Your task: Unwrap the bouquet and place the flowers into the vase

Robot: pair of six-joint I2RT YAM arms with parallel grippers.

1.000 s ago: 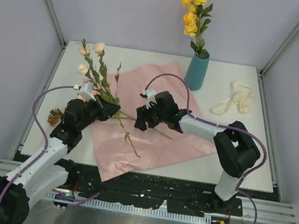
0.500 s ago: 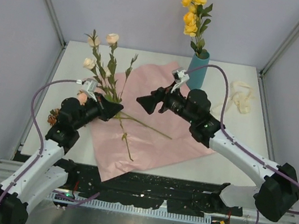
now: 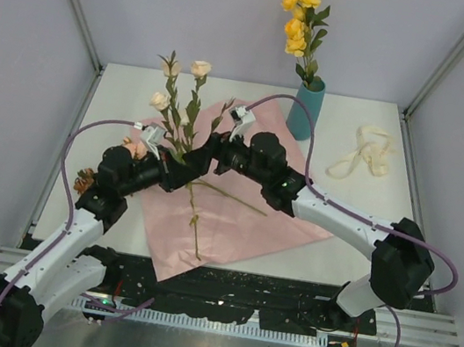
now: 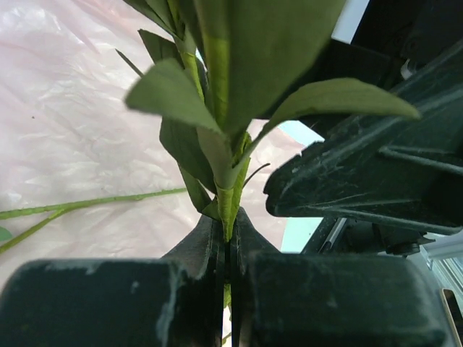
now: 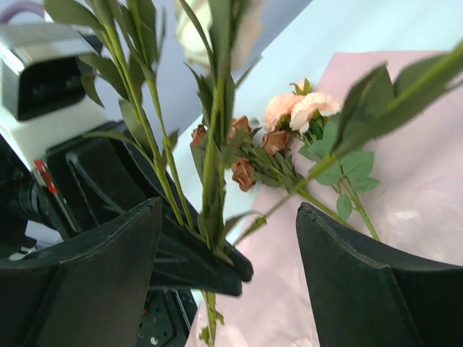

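Left end effector (image 4: 228,235) clamps flowers (image 3: 200,68) above paper (image 3: 246,222); right end effector (image 5: 229,211) gapes around them.

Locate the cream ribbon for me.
Top view: the cream ribbon lies on the table's back right, just right of the teal vase.

Yellow flowers (image 3: 297,29) (in the vase (image 3: 305,110)) run off frame.
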